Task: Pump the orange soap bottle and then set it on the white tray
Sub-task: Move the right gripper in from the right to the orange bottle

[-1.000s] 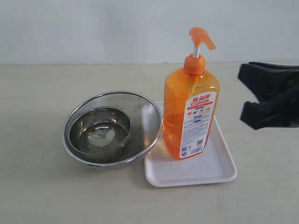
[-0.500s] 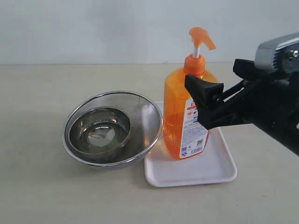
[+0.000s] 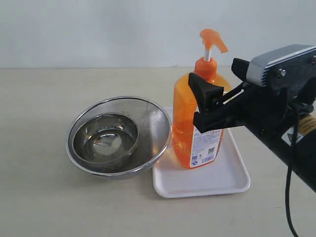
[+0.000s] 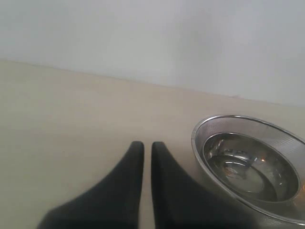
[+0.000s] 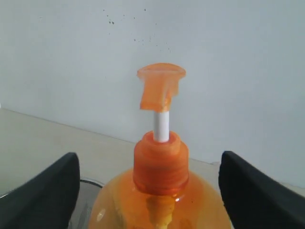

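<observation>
The orange soap bottle (image 3: 185, 136) stands upright on the white tray (image 3: 232, 178), its pump head (image 3: 213, 39) raised on the white stem. My right gripper (image 3: 215, 81) is open and straddles the bottle's shoulder just below the cap. In the right wrist view the cap (image 5: 160, 164) sits midway between the black fingers (image 5: 50, 191), with a gap on each side. My left gripper (image 4: 143, 145) shows only in the left wrist view. It is shut and empty, well above the table beside the steel bowl (image 4: 248, 162).
A steel mesh bowl (image 3: 150, 123) with a smaller steel bowl (image 3: 106, 138) inside stands left of the tray, its rim touching the tray's edge and close to the bottle. A pale wall runs behind the table.
My right gripper has come in from the right edge and now straddles the bottle's shoulder. The bottle, tray and bowls have not moved.
</observation>
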Robot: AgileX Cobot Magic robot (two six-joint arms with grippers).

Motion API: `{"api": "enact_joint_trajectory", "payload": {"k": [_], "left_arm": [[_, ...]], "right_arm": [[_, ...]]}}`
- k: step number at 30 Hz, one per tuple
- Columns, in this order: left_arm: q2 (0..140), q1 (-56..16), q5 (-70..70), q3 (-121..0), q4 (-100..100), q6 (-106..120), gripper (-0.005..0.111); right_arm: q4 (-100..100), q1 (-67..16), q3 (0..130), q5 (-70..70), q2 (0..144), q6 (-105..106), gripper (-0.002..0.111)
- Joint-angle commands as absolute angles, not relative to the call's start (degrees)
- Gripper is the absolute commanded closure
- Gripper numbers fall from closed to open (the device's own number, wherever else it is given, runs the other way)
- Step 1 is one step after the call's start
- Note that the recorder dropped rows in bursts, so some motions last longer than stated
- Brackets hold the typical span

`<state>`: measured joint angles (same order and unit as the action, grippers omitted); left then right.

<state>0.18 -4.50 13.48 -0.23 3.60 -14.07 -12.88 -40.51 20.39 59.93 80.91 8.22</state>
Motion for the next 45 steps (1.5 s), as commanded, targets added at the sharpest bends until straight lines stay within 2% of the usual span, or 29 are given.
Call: {"api": "enact_joint_trajectory", "payload": {"k": [1, 13, 15, 28, 45], "left_arm": [[0.00, -4.32, 13.53, 0.00, 3.90, -13.71, 0.101], [0.00, -4.32, 13.53, 0.00, 3.90, -13.71, 0.101], [0.00, -4.32, 13.53, 0.00, 3.89, -13.60, 0.101], [0.00, -4.32, 13.53, 0.00, 3.89, -13.60, 0.101], [0.00, -4.32, 13.53, 0.00, 3.89, -13.60, 0.101]], "right_arm": [[-12.39, -40.52, 20.73, 65.65, 83.83, 7.82, 0.035], [-12.03, -40.52, 23.64, 69.96, 89.81, 8.68, 0.038], [-12.03, -40.52, 24.65, 69.33, 90.32, 9.23, 0.045], [-14.21, -40.52, 25.62, 64.38, 90.58, 14.41, 0.108], [-14.86, -40.52, 25.62, 65.39, 90.43, 29.50, 0.108]]}}
